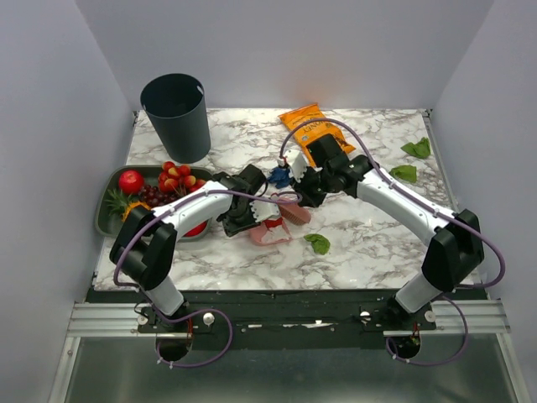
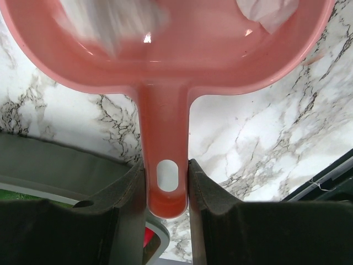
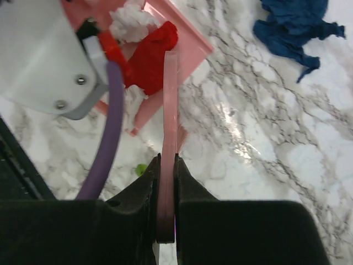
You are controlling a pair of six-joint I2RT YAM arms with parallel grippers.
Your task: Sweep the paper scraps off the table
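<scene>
Where fruit tray (image 1: 101,220) crowds left, dustpan (image 2: 165,49) (handle toward wrist) is pinched by left gripper (image 2: 166,182), brush (image 3: 171,99) by right gripper (image 3: 166,187); blue scrap (image 3: 289,27) loose.

On the bench (image 1: 369,243), both arms meet over a pink dustpan (image 1: 273,234), a blue scrap (image 1: 278,176) behind, green scraps (image 1: 317,243) to the right.

Dark bin (image 1: 178,117), orange snack bag (image 1: 304,122) and tray (image 1: 101,220) (toy fruits (image 1: 172,178) inside) sit apart.
</scene>
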